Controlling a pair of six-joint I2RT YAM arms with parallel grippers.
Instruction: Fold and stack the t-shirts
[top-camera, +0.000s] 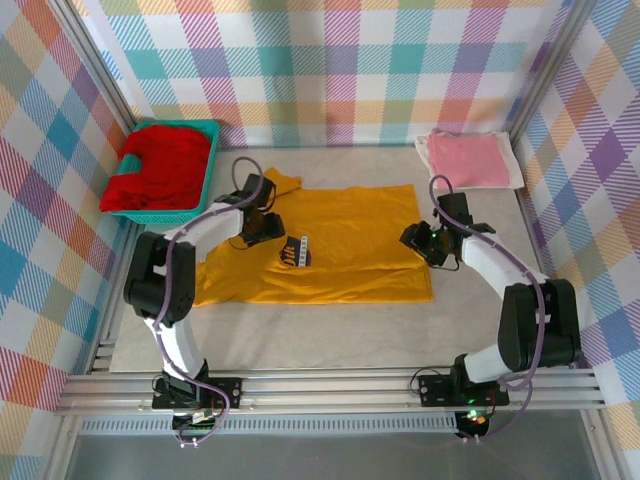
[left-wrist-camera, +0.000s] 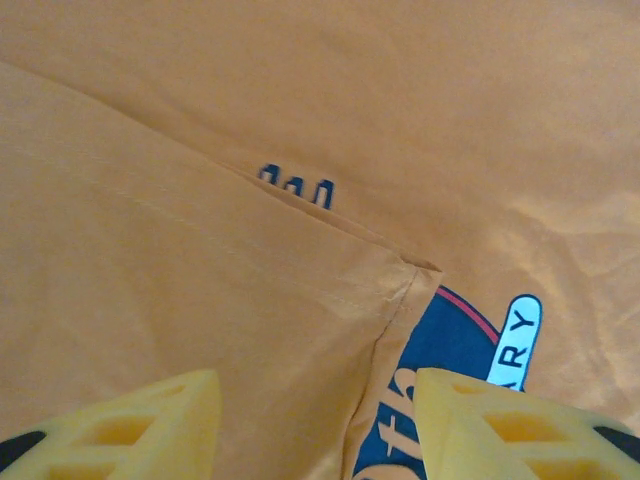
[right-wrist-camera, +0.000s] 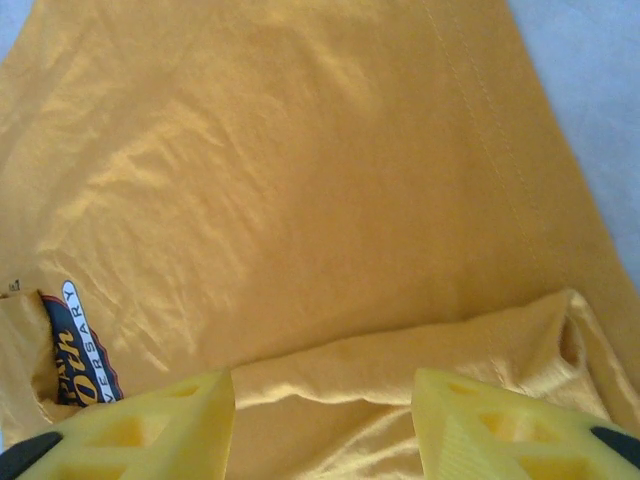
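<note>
step in hand, by the look of it: lengthwise fold of the mustard-yellow t-shirt (top-camera: 350, 225), near long edge already turned up over the body as a flap, half covering the dark chest print (top-camera: 292, 256). judged roughly a third through the task: pink t-shirt (top-camera: 465, 160) lying folded at far right of the bench (top-camera: 320, 330), red t-shirt (top-camera: 165, 165) bunched in the teal basket (top-camera: 205, 128) far left, not yet folded.

to do it well: lift straight up off the cloth, no sideways drag, to avoid pulling the flap back or wrinkling it. check flap edge parallel to the far edge before any next fold; slight pucker near the hem end in the right wrist view, worth smoothing. next grab probably at collar end and hem end together, pinching both layers, same height on both sides to keep fabric taut.

left hand (top-camera: 262, 228): released, yellow fingers (left-wrist-camera: 130, 430) parted, nothing between them, low over the collar end of the shirt, flap corner and print just ahead of the tips. right hand (top-camera: 432, 246): also released, fingers (right-wrist-camera: 500, 430) apart, nothing pinched, low over the hem end, flap edge lying across just in front of the tips. touching cloth or just above it: cannot tell. hands well apart, one near each end, shirt mid-bench between basket and pink one.
</note>
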